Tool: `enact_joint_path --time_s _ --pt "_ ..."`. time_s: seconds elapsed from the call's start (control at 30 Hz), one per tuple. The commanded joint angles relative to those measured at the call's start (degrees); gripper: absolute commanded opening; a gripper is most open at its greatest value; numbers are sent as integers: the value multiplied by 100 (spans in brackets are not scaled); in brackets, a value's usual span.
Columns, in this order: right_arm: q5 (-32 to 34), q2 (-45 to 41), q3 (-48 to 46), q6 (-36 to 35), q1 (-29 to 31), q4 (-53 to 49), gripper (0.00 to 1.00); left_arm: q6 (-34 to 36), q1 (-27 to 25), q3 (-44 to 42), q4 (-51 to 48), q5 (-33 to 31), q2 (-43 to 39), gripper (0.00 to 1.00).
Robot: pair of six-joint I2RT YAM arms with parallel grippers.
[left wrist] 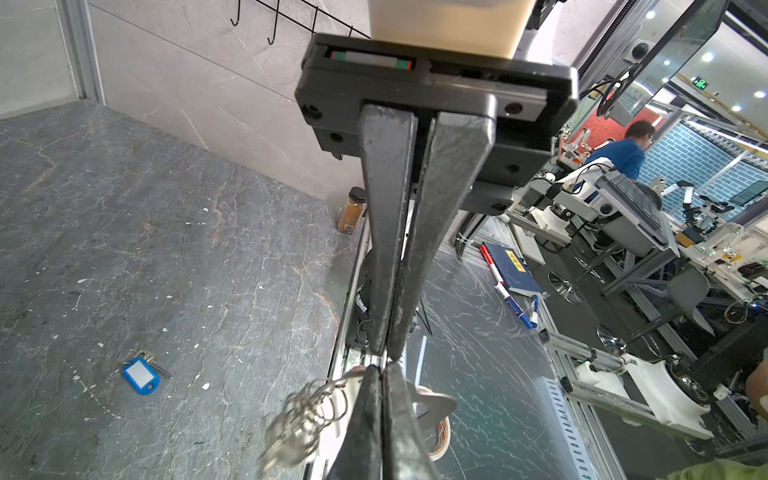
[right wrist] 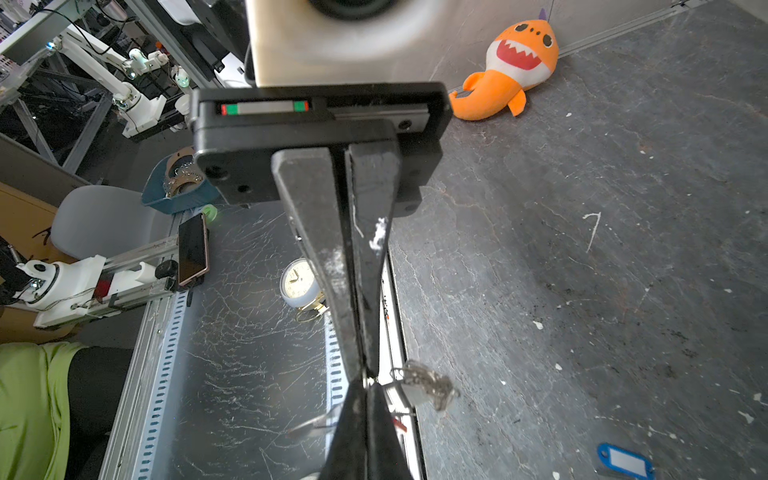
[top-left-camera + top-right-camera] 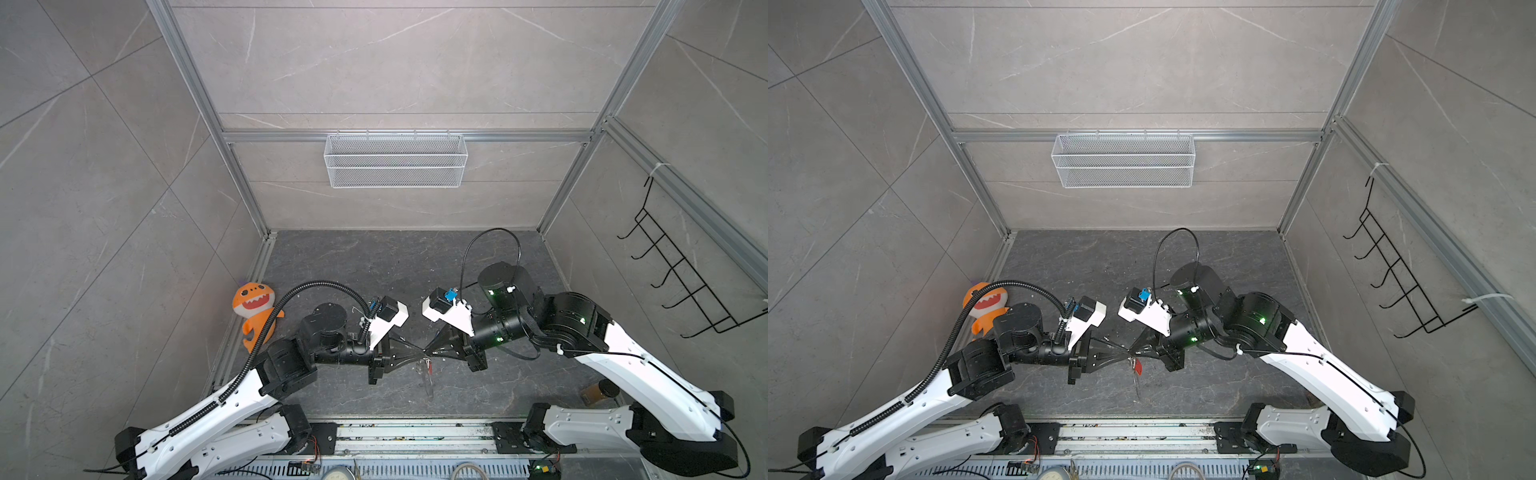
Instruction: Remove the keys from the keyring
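Note:
Both grippers meet tip to tip above the middle of the dark table. The keyring hangs between them, its silver rings bunched beside the left fingers and its grey fob on their other side. My left gripper is shut on the keyring, and so is my right gripper. Which part each one pinches is hidden. A key with a red tag dangles under the tips. The key with a blue tag lies loose on the table, apart from the ring.
An orange plush shark leans in the left corner. A brown spice jar stands at the front right by the right arm. A white wire basket hangs on the back wall. Black hooks are on the right wall.

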Motion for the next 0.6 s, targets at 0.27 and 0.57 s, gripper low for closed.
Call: enact_joint_path --time_s 0.27,0.57 --pt "162 -453 -540 645 45 1334 35 -304 2 -322 1160 -871 -297 0" --pt "1748 -1830 -2246 1774 43 3751 46 -476 -3 -1266 3044 -2182 -863 0"
